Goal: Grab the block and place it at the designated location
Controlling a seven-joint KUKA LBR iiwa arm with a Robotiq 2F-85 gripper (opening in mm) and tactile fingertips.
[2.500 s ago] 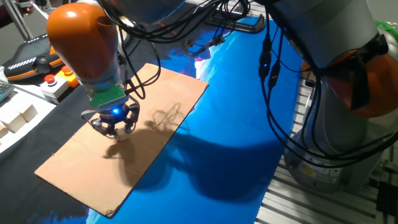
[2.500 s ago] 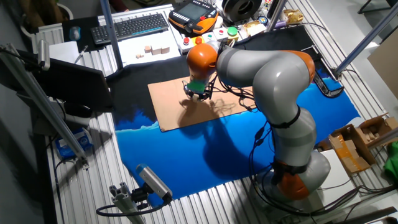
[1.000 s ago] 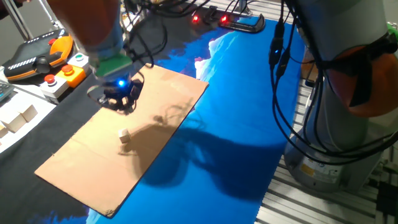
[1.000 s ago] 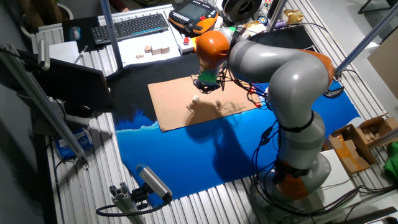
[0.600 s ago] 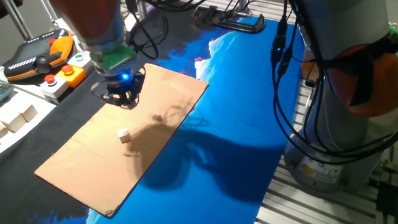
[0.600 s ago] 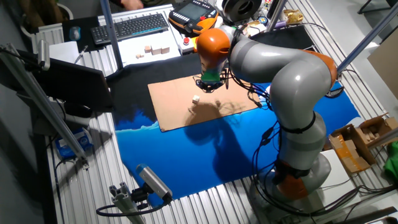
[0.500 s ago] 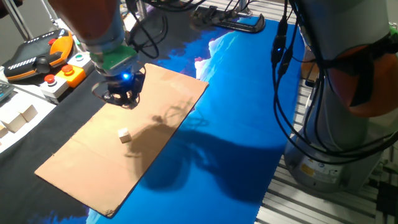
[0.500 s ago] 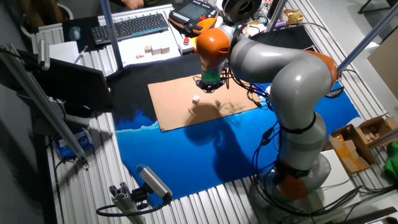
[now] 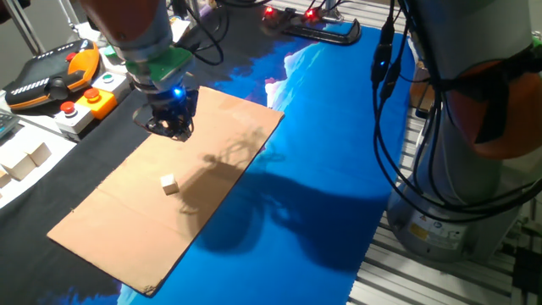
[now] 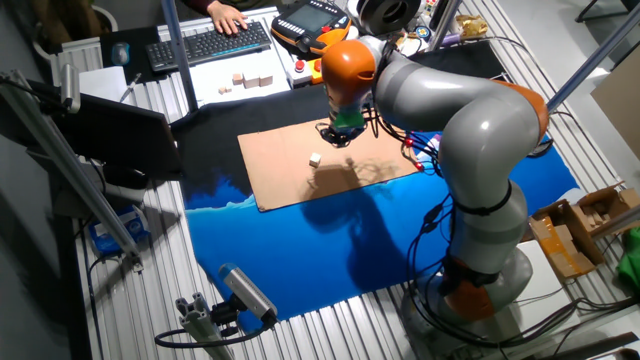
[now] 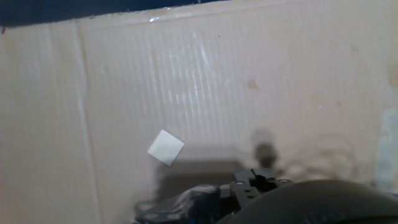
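The block (image 9: pixel 169 184) is a tiny pale beige cube lying free on the brown cardboard (image 9: pixel 110 220). It also shows in the other fixed view (image 10: pixel 314 159) and in the hand view (image 11: pixel 166 147). My gripper (image 9: pixel 174 127) hangs above the cardboard's far part, behind the block and apart from it, empty, with the fingers slightly spread; it also shows in the other fixed view (image 10: pixel 338 136). In the hand view a small dark grey round spot (image 11: pixel 265 150) lies on the cardboard to the right of the block, not touching it. Only the hand's dark body (image 11: pixel 261 199) shows there.
The cardboard lies on a blue mat (image 9: pixel 322 169). An orange pendant (image 9: pixel 51 80), a button box (image 9: pixel 85 106) and larger whitish cubes (image 9: pixel 25 157) stand to the left. A person's hand (image 10: pixel 228 17) rests on a keyboard (image 10: pixel 210 42). Cables (image 9: pixel 381 85) hang over the mat.
The gripper let go of the block, which now lies on the cardboard, and rose. Over the last second it drifted a little toward the cardboard's far edge. The block has not moved.
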